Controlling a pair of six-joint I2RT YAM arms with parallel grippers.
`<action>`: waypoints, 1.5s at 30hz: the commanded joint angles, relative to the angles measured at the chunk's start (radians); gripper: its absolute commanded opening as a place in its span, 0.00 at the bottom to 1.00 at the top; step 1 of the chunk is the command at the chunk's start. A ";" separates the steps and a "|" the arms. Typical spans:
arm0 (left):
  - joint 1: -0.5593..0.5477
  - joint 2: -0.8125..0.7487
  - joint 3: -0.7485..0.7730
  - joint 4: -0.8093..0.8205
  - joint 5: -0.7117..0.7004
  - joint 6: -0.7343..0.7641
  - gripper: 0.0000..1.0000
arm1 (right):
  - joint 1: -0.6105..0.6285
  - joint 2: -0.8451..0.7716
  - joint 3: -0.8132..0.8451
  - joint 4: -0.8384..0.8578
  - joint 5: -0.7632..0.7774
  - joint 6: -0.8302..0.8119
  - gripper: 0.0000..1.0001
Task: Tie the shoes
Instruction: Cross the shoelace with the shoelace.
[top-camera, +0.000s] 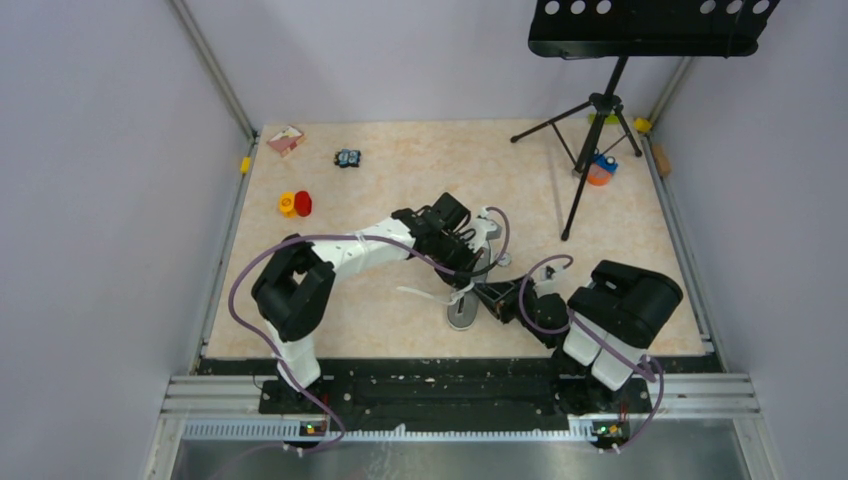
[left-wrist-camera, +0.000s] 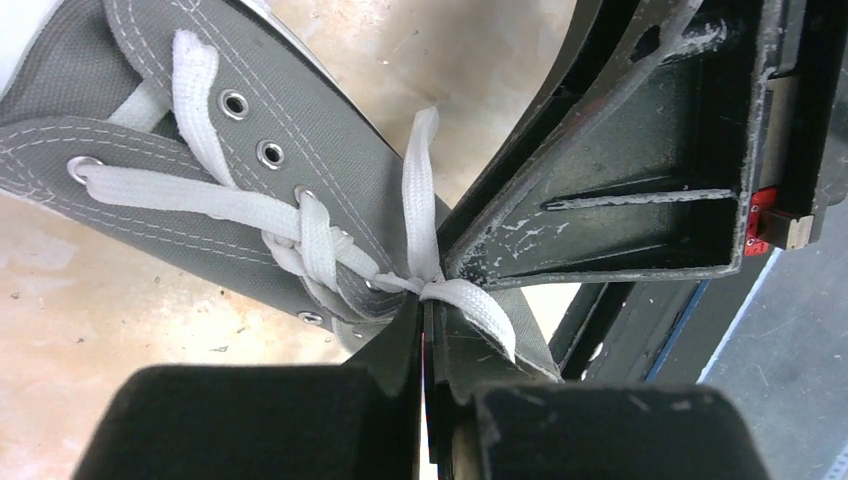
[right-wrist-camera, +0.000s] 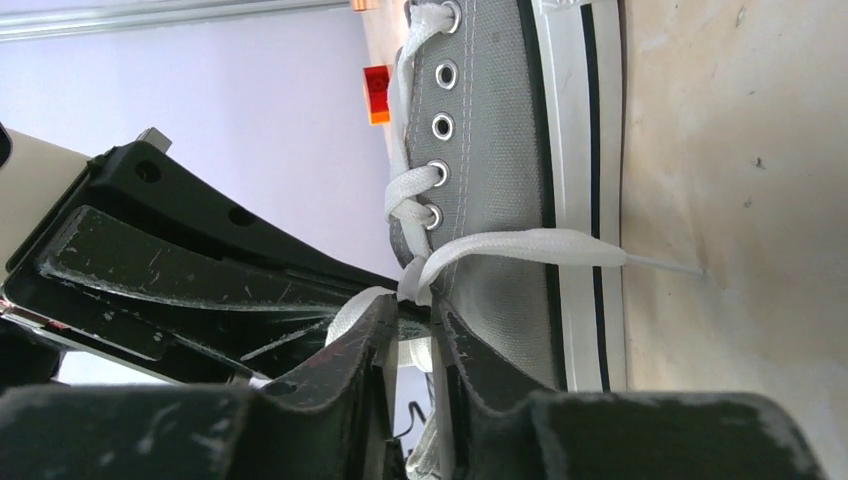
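Observation:
The grey canvas shoe (left-wrist-camera: 300, 130) with white sole lies on the table, mostly hidden by both arms in the top view; only its heel end (top-camera: 462, 316) shows there. My left gripper (left-wrist-camera: 428, 305) is shut on the white lace (left-wrist-camera: 470, 300) right beside the crossed knot (left-wrist-camera: 315, 245). My right gripper (right-wrist-camera: 418, 305) comes from the opposite side. Its fingers (right-wrist-camera: 375, 330) stand slightly apart, with a strand of lace (right-wrist-camera: 500, 245) running between the tips. In the top view the left gripper (top-camera: 468, 265) and right gripper (top-camera: 500, 298) meet over the shoe.
A black music stand's tripod (top-camera: 598, 110) stands at the back right with an orange-and-blue object (top-camera: 600, 170) by its legs. A red and a yellow piece (top-camera: 295, 203), a pink box (top-camera: 285, 140) and a small dark object (top-camera: 347, 158) lie at the back left.

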 joint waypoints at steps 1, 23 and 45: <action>0.007 -0.028 0.037 -0.010 -0.035 0.006 0.00 | -0.004 -0.023 -0.047 0.202 0.001 0.001 0.25; 0.022 -0.089 0.074 -0.069 -0.101 -0.022 0.00 | -0.004 -0.396 -0.067 -0.205 0.012 -0.105 0.42; 0.023 -0.060 0.090 -0.060 -0.082 -0.027 0.00 | -0.003 -0.503 0.110 -0.479 -0.066 -0.286 0.41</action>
